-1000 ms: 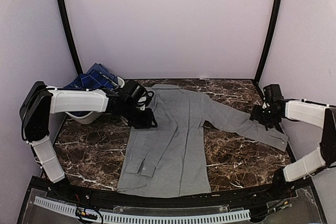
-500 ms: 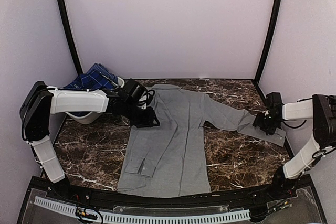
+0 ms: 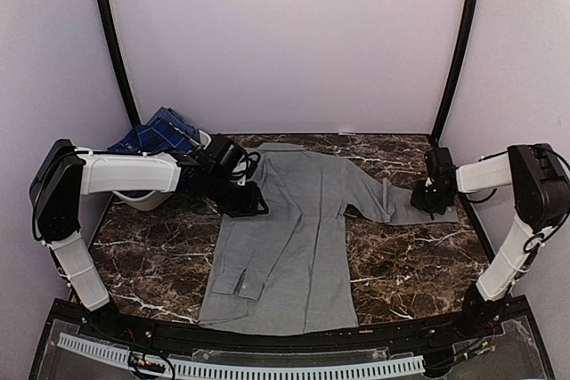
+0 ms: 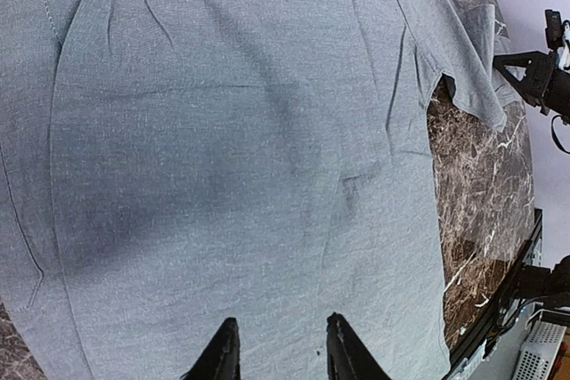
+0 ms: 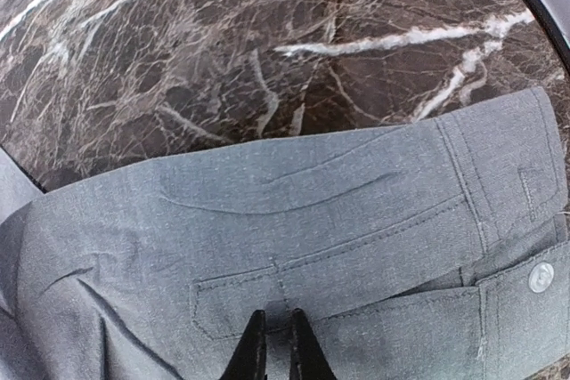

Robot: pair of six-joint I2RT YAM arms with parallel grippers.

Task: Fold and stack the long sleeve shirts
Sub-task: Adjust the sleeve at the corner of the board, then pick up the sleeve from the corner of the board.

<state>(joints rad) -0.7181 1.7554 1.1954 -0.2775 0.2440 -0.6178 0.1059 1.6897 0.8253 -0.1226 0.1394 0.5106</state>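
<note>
Top external: grey shirt [image 3: 285,246] spread on the counter [image 3: 151,255]
Right fingers [image 5: 256,349]: pressed together, pinching its cuff [image 5: 499,246]
Left fingers [image 4: 223,358]: spread over the body
Handling: I'd carry the cuff low, straight across the chest

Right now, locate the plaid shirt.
Top view, far left: the plaid shirt sits in the white basket, behind the left arm.

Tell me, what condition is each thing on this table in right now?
grey shirt, spread flat, one sleeve end doubled over
plaid shirt, crumpled in the basket
basket, upright, holding the plaid shirt
left tool, open over the grey shirt
right tool, shut on the grey shirt's sleeve
</note>
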